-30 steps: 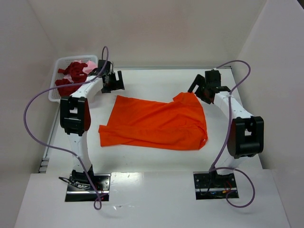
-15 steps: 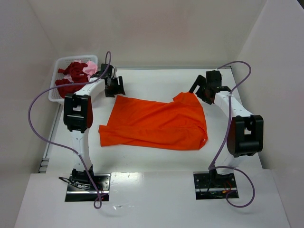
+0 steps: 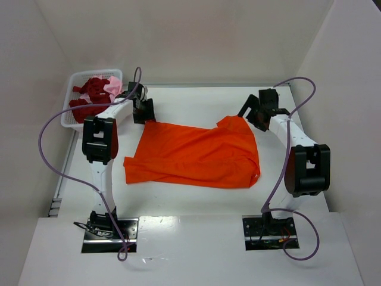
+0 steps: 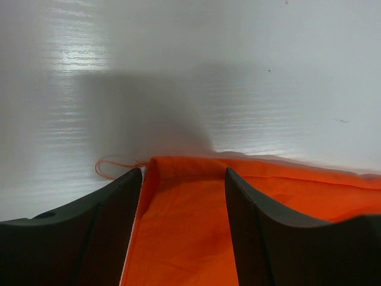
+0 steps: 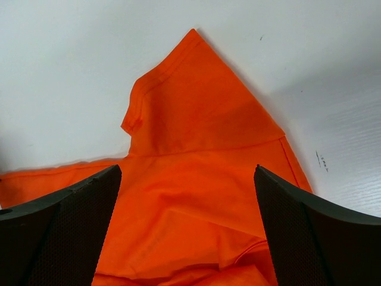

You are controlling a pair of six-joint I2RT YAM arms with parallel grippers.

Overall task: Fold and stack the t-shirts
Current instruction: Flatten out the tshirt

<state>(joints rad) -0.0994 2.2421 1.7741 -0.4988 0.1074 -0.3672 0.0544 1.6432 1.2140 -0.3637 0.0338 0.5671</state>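
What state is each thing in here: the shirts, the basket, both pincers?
White plastic mesh basket: upright, holding shirts.
Dark red cloth shirts: crumpled in the basket.
Pale pink cloth shirt: crumpled in the basket, partly covered by the red ones.
Bright orange cloth t-shirt: lying spread out, wrinkled, not yet folded.
Left pincer: open, astride a corner of the orange shirt.
Right pincer: open, over the orange shirt's sleeve.

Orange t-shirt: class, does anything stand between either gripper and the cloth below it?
Nothing visible does. The left gripper is open over a far corner of the orange t-shirt. The right gripper is open above a sleeve, with only cloth showing beneath it.
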